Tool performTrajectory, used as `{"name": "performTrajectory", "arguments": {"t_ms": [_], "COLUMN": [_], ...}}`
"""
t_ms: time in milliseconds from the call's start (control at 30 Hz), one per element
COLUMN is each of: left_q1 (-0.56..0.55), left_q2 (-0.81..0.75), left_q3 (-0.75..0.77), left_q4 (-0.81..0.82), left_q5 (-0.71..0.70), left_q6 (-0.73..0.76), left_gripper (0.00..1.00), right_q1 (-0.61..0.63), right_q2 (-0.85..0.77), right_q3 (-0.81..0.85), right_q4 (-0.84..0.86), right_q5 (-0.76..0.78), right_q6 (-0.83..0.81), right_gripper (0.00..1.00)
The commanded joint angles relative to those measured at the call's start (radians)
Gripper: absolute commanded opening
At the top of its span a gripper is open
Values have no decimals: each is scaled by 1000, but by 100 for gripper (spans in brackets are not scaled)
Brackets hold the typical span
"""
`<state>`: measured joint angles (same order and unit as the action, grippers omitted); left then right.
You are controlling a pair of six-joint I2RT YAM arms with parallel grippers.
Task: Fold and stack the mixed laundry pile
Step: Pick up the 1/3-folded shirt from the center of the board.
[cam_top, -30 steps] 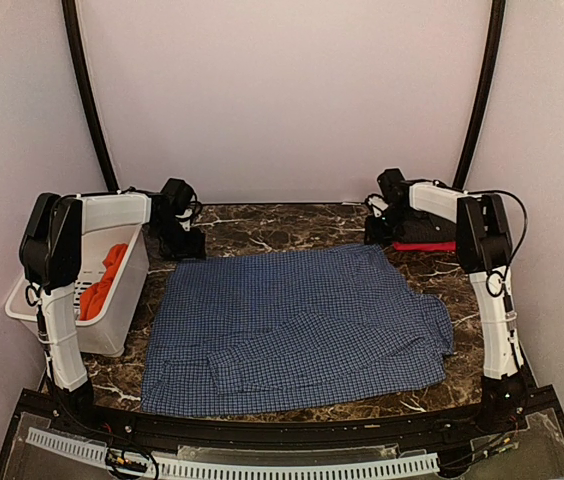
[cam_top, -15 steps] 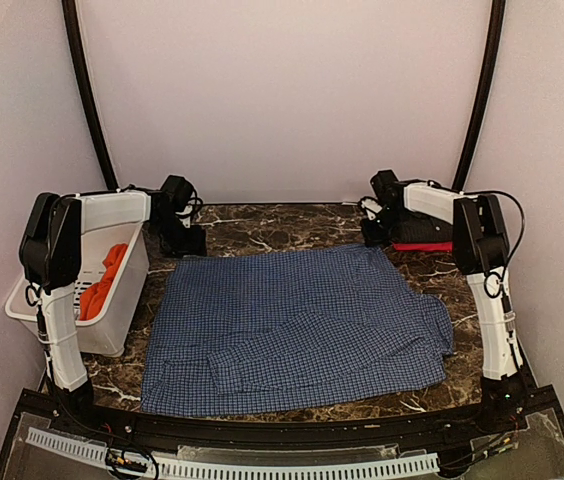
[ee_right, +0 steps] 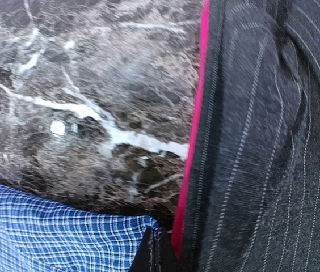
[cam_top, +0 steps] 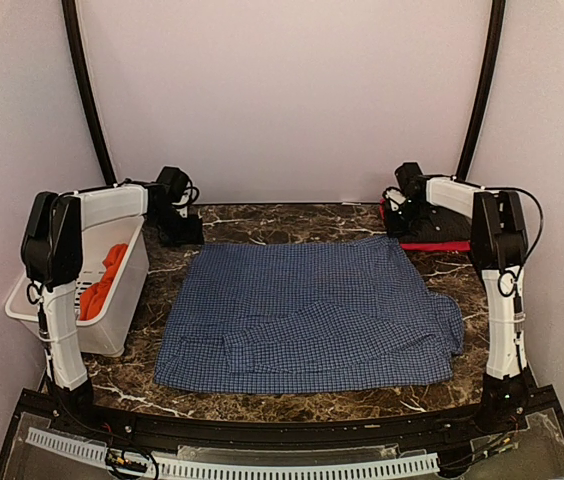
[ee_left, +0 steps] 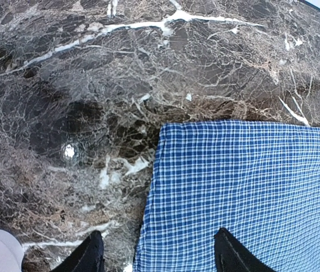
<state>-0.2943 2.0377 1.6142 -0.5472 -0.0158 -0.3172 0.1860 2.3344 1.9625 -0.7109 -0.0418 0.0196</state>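
Both arms have drawn back toward the top of the overhead view, and the checked shirt has slid up and rightward on the worktop. It lies spread flat mid-frame; the orange-red shirt sits in the basket at left. The right hand is pinched shut on the shirt's upper-right corner, just beside a folded pinstriped garment. The left hand stands wide, straddling the upper-left corner ungripped. Pulling by one corner would likely skew the cloth, and the right hand could snag the pinstriped garment.
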Motion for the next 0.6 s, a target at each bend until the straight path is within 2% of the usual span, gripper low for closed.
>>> {"name": "performTrajectory", "arguments": {"t_ms": [0,100,367,567], "left_q1": [6,6,15,57], "left_q2": [32,77,242,297], "left_q3": [44,100,347,373], "left_q4": [32,24,-132,-134], "left_q5": [46,58,93,135], "left_q6": [69,149,391,476], "left_gripper": [65,65,55,52], "right_q1": [26,32,38,38], "right_q2": [-35,-27,-30,-29], "right_q3": [-14,-15,-13,-16], "right_q4": [51,50,44,45], "right_q5": [-49,-58,-69,-78], "right_q6": [4,0,0,0], "right_gripper": [0,0,0,0]}}
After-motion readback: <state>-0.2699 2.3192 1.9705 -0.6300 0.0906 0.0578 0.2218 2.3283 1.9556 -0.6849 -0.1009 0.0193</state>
